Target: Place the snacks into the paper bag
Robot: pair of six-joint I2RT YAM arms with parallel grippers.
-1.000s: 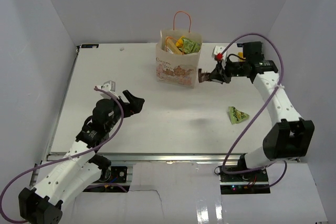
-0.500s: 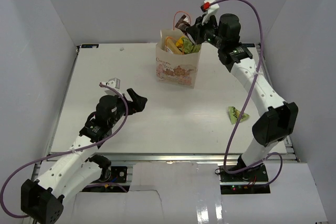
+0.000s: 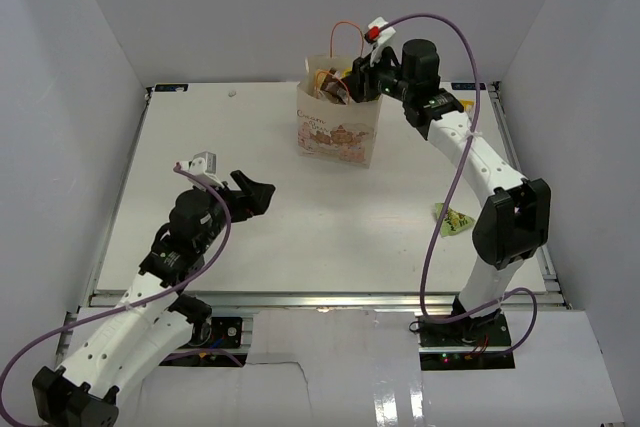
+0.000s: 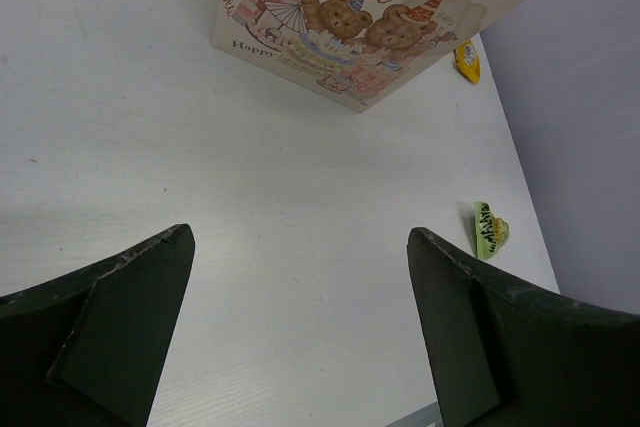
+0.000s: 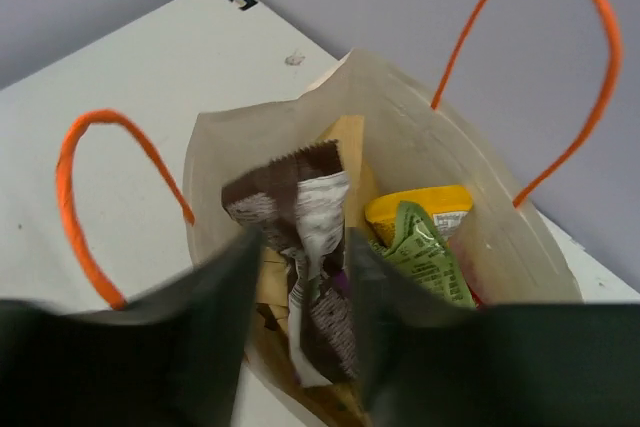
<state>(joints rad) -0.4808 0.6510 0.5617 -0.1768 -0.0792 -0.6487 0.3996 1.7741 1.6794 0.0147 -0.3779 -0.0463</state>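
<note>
The paper bag (image 3: 335,135) stands upright at the back of the table, its bear picture facing my left wrist camera (image 4: 330,7). My right gripper (image 3: 347,85) hangs over its mouth, open, with the dark brown bar wrapper (image 5: 310,207) loose between the parted fingers, its lower end inside the bag (image 5: 430,147). A green packet (image 5: 425,262) and a yellow pouch (image 5: 420,209) lie inside too. Another green packet (image 3: 455,219) lies on the table by the right arm. My left gripper (image 3: 255,192) hovers well above the table, open and empty (image 4: 300,247).
A small yellow packet (image 4: 467,59) lies on the table past the bag's right corner. The bag's orange loop handles (image 5: 85,207) stand either side of my right gripper. White walls enclose the table on the left, back and right.
My right gripper carried the brown wrapper from beside the bag up over its mouth, then its jaws parted. The left arm shifted only slightly.
</note>
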